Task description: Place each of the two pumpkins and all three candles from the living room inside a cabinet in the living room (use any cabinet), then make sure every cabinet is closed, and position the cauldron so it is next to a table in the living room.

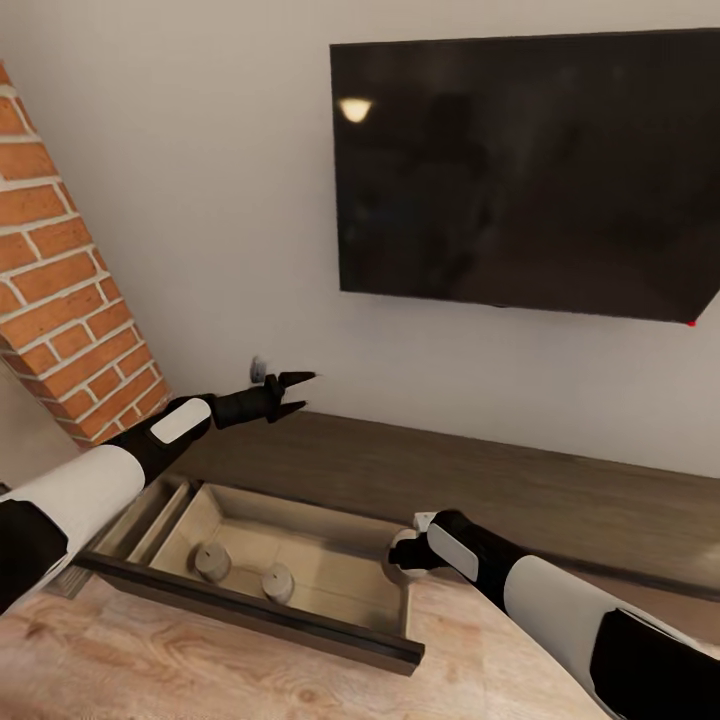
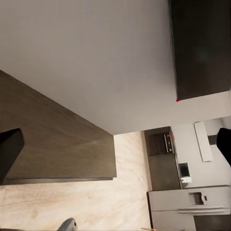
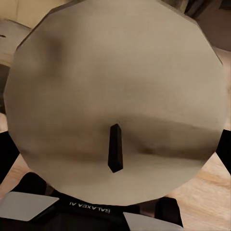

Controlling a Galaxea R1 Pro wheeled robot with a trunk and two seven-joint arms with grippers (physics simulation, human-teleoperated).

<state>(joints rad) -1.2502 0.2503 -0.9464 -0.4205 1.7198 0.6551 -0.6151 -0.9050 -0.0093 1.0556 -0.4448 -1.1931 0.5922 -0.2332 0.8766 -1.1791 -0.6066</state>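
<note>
Holding: right gripper (image 1: 405, 552) is gripping a candle (image 3: 115, 101) in its jaws above the open cabinet drawer (image 1: 300, 570).
Left gripper (image 1: 297, 392): jaws are hanging wide.
Drawer: two candles (image 1: 212, 561) are standing inside.

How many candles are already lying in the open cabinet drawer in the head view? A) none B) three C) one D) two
D: two candles, one and another, stand on the floor of the open drawer of the cabinet; a third candle is at the right pincer, close up in the right wrist view, above the drawer's right end and not yet set down.
</note>
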